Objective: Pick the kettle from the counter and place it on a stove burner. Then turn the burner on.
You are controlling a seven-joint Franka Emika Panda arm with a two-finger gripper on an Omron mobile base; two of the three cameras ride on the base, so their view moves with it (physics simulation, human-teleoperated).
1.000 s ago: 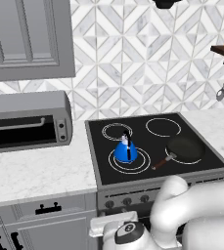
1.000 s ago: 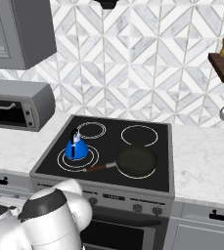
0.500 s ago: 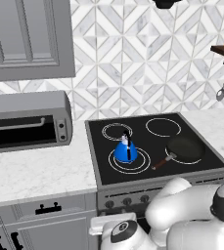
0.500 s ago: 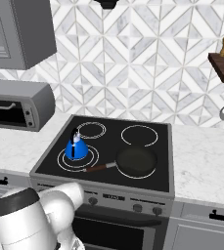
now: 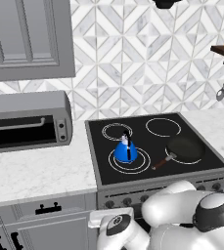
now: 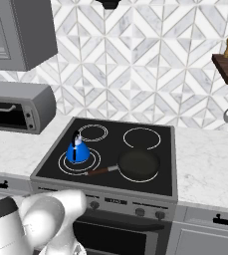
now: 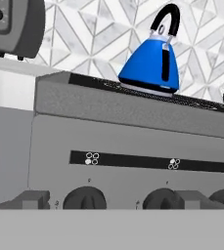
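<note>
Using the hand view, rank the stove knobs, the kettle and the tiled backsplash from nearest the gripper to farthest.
1. Stove knobs: directly ahead, low down.
2. Kettle: higher up, on top of the stove.
3. Tiled backsplash: behind the kettle.

Pale marbled stone counter (image 5: 40,171) w/ grey toaster oven (image 5: 28,119) on its left part. Black glass stovetop (image 5: 201,144): small blue kettle (image 5: 125,151) upright on front-left double-ring burner (image 5: 142,163); black frying pan (image 5: 184,149) front-right, brown handle twd kettle.
</note>
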